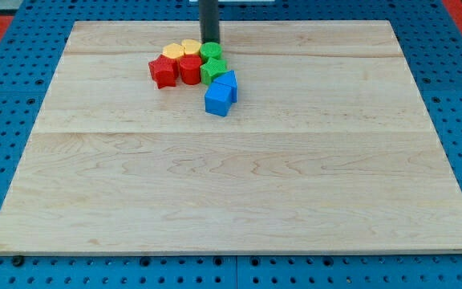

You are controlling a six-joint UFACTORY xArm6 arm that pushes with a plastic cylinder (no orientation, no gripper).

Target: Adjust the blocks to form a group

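- Since the eight or so blocks already sit bunched together near the top of the bench (231, 201), I judge the grouping step to be close to done, with only tidying left.
- Taking the green cylinder (211, 51) as landmark: my tip (210, 42) stands just behind it, toward the view's top, touching or very nearly touching its far edge; I cannot tell which.
- No jaws exist on this arm, only the dark rod, so nothing is held and there is no open or closed state to tell.
- Left of the green cylinder lie two yellow blocks (182, 50), side by side, their shapes hard to make out.
- Below and left of it sit a red cylinder (189, 69) and, further left, a red star-like block (163, 71).
- Directly below it rests a second green block (213, 71), touching it.
- Below and right of it are two blue blocks (220, 94), the loosest of the cluster, trailing toward the view's bottom.
- As I judge it, the next move calls for going round the cluster to the lower right of the blue pair and nudging them gently up and left, slowly enough not to scatter the rest.
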